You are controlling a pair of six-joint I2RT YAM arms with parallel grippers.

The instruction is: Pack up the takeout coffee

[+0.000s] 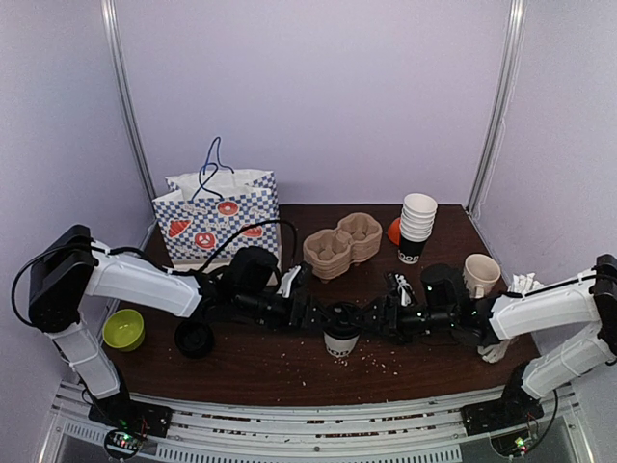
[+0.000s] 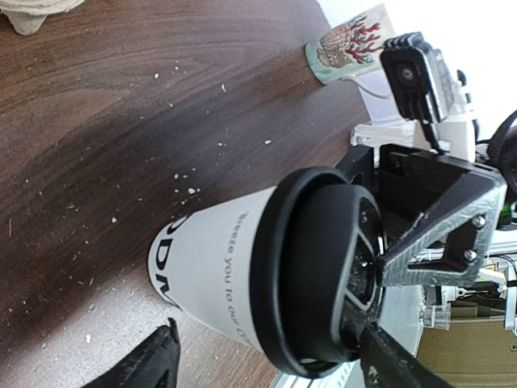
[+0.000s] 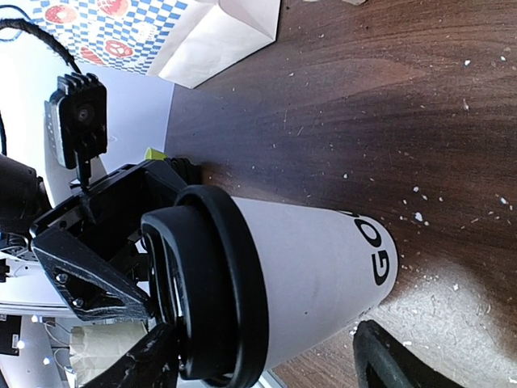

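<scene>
The takeout coffee [image 1: 340, 333] is a white paper cup with black lettering and a black lid, standing upright on the brown table at front centre. My left gripper [image 1: 310, 313] is at its left and my right gripper [image 1: 378, 318] at its right, facing each other across the lid. In the left wrist view the cup [image 2: 234, 267] fills the gap of the open left gripper [image 2: 269, 329]; one finger [image 2: 153, 364] is clear of the cup wall, the other is by the lid rim. In the right wrist view the cup [image 3: 307, 275] lies between the open right gripper's [image 3: 265, 331] fingers.
A blue-and-white checked paper bag [image 1: 217, 217] stands at back left. A cardboard cup carrier [image 1: 342, 243] sits behind the cup. A stack of lidless cups [image 1: 415, 224] and a cream mug [image 1: 480, 273] are at back right. A green bowl [image 1: 123, 329] is at front left. Crumbs dot the table.
</scene>
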